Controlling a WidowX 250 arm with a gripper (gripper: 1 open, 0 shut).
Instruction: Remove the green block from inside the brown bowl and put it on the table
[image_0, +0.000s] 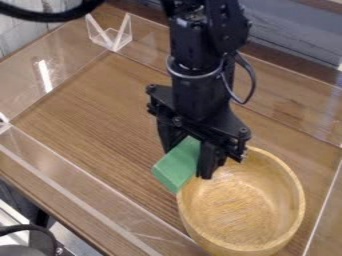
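Note:
The green block (178, 168) hangs tilted between the black fingers of my gripper (197, 162), which is shut on it. It is held just left of the brown bowl (247, 212), over the bowl's left rim and the table (107, 110). The block's upper end is hidden behind the fingers, and its lower corner points down toward the tabletop. The bowl, light tan with a thick rim, sits at the lower right with nothing showing inside it.
Clear plastic walls (80, 215) edge the table at the front and left. A small clear plastic stand (110, 35) sits at the back left. Black cables run along the arm (207, 50).

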